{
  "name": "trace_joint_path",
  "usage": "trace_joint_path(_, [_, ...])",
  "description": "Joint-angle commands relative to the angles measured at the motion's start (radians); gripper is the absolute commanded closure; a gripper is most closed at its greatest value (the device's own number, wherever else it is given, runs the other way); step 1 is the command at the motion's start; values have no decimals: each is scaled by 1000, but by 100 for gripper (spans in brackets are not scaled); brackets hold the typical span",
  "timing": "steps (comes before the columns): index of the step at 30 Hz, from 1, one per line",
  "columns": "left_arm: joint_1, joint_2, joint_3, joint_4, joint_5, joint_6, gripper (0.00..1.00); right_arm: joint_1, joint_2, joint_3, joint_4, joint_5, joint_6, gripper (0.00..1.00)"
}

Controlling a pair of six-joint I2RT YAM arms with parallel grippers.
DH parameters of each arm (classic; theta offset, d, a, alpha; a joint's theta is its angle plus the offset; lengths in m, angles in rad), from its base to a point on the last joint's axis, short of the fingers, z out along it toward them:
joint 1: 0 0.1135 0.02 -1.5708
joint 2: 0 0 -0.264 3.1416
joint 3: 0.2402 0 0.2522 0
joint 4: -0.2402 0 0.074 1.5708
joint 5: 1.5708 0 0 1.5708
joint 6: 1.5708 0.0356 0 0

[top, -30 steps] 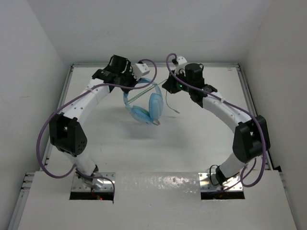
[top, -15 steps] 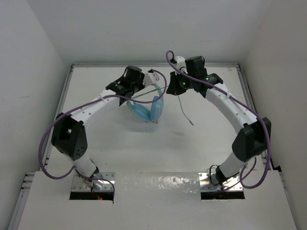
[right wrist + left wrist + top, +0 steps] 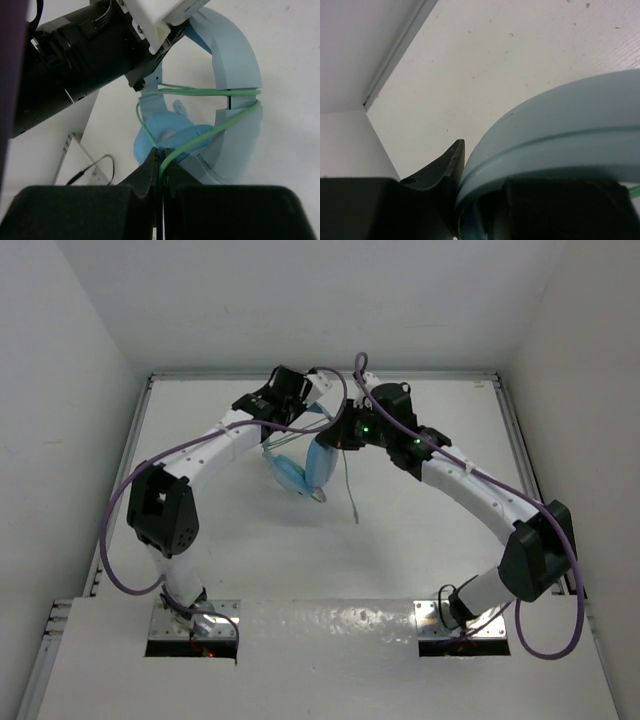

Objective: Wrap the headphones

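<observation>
**Headphones gripped by both arms, upper centre of the top view**

The light blue padded over-ear headphones have a thin pale green cable crossing the headband twice. The left gripper clamps the headband. The right gripper pinches the cable. The white table spreads below, its back edge close above.

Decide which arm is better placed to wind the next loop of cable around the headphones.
Right: the right claw is shut on the cable, already looped across the headphones; the left claw clamps the headband.
</observation>
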Motion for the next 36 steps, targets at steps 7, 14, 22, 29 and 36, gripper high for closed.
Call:
trace_joint_path(7, [81,115,201,-105,25,-269,100,232,138,184,218,191,59,100])
trace_joint_path(14, [84,112,133,-5,-103,-230,100,232,28,143,293,329,39,100])
trace_joint_path(22, [84,160,233,-50,35,-380,100,250,55,10,671,435,269,90])
trace_joint_path(29, [139,166,291,-79,225,-509,100,316,173,83,549,585,173,88])
trace_joint_path(36, [240,124,308,-94,469,-618,100,316,176,-15,561,655,99,100])
